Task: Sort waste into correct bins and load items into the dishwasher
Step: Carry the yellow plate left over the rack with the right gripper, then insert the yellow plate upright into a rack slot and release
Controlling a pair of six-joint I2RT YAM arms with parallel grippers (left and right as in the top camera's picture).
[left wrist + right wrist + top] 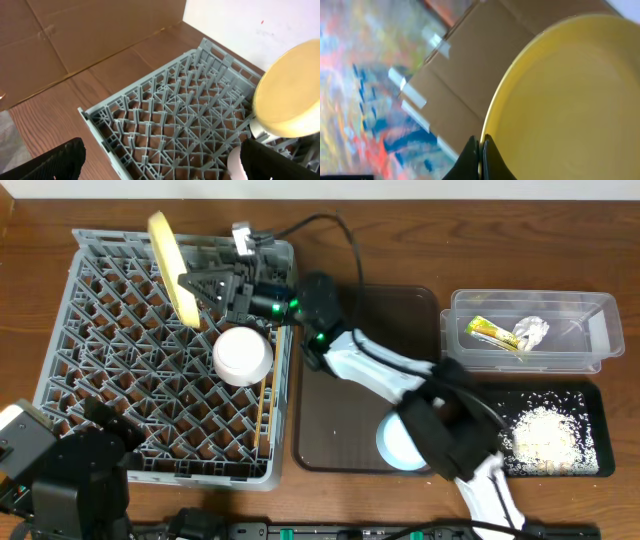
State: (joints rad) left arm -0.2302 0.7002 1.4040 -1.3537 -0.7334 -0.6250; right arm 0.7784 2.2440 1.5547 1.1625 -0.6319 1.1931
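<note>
- Overhead view: right gripper (195, 283) is closed on the rim of the yellow plate (172, 268). The plate stands on edge, tilted, over the far part of the grey dish rack (52, 370).
- Right wrist view: the two fingertips (472, 152) are pressed together with the plate's edge (570, 100) pinched between them. The plate fills the right of the frame.
- Plate position relative to the pincer: the plate extends from the fingertips toward the rack's far-left corner, and the arm reaches in from the brown serving tray (340, 430) side.
- Whether the plate's lower rim touches the lattice floor cannot be told.
- Left wrist view: left gripper (163, 145) stands wide apart and holds nothing. It is above the near-left part of the rack, well apart from the plate.
- Rack contents: a white bowl (243, 356) sits just beside the right gripper on its near side. The chopsticks (263, 415) lie along the right wall.
- Serving tray: the light blue bowl (398, 445) rests at its near-right corner, partly hidden by the arm.
- Clear tub (600, 330): holds the snack wrapper (494, 334) and the tissue (531, 331).
- Black tray (590, 395): holds the rice scraps (545, 435).
</note>
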